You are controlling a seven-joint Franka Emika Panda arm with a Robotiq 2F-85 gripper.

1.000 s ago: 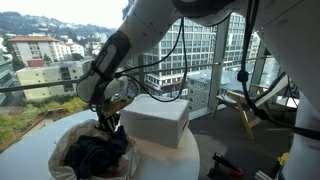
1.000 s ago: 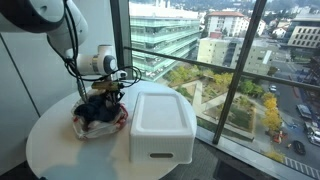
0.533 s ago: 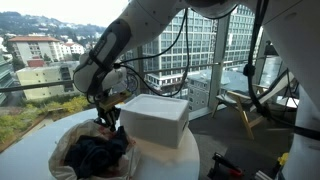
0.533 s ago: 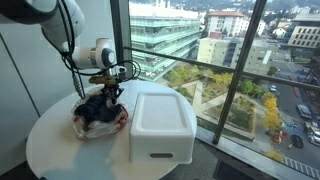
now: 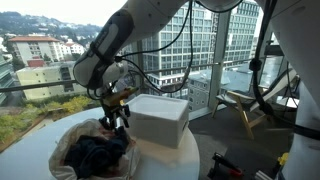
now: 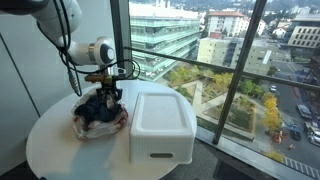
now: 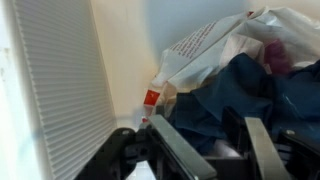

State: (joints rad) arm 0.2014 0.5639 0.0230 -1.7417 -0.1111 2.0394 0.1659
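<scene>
My gripper (image 5: 118, 118) hangs just above a white plastic bag (image 5: 68, 143) full of dark blue cloth (image 5: 95, 155) on a round table. In the wrist view the jaws (image 7: 205, 125) stand apart, with the blue cloth (image 7: 250, 90) bunched between and below the fingers (image 7: 175, 150); whether it still touches them I cannot tell. The bag (image 7: 200, 45) has red print on its edge. In the other exterior view the gripper (image 6: 106, 92) sits over the top of the cloth (image 6: 98, 110), close beside a white box (image 6: 160, 120).
The white lidded box (image 5: 155, 118) stands right next to the bag; its ribbed side (image 7: 60, 80) fills the left of the wrist view. The round white table (image 6: 55, 150) stands against a floor-to-ceiling window (image 6: 230, 60). A wooden chair (image 5: 245, 105) stands beyond it.
The gripper has risen a little out of the bag and shifted toward the box, and its jaws have spread apart. The cloth stays heaped in the bag.
</scene>
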